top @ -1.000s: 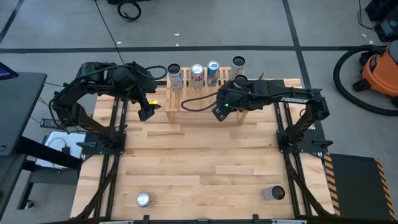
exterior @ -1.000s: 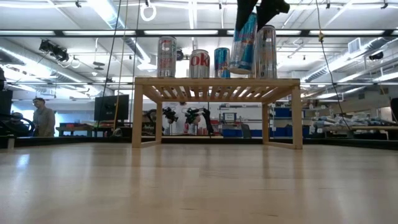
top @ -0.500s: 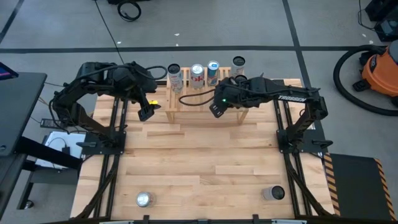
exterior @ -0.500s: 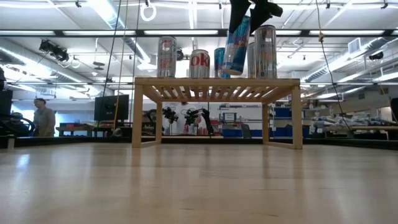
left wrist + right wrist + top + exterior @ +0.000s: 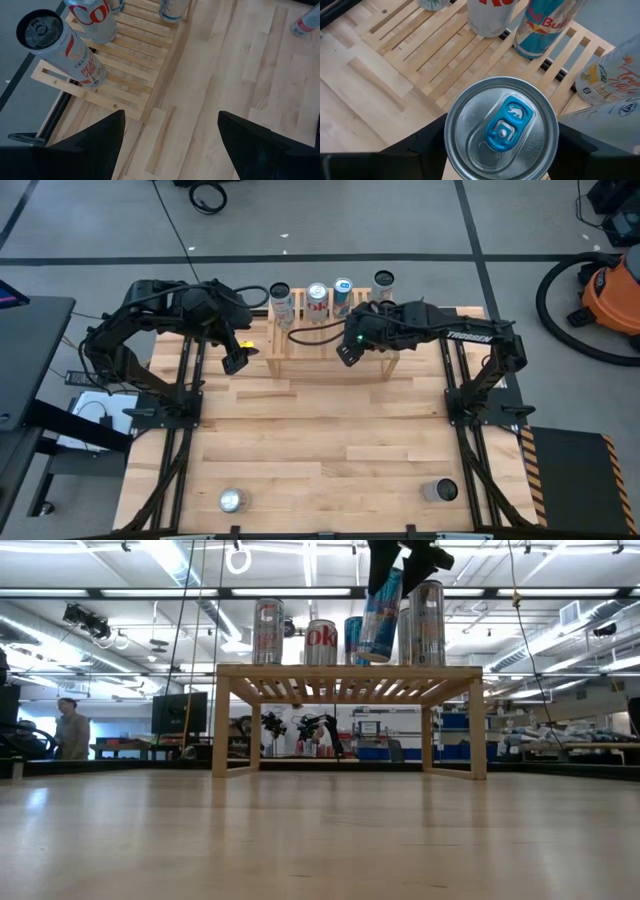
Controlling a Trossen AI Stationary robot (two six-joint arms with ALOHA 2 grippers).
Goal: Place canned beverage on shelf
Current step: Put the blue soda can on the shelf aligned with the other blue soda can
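Wooden shelf (image 5: 325,330) sits top centre; right gripper (image 5: 402,554) clasps the tilted can (image 5: 378,615) near its rim. Smooth, rigid, tall: grip mid-body. Left gripper (image 5: 169,131) gapes, unladen.

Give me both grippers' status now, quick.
Left gripper: open, empty, waiting beside the shelf.
Right gripper: around a tilted blue-tabbed can above the shelf; whether the grip is firm cannot be told.

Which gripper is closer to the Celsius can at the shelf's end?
Left. The left gripper hovers beside that end, near the Celsius can; the right gripper is across the shelf, holding a tilted can.
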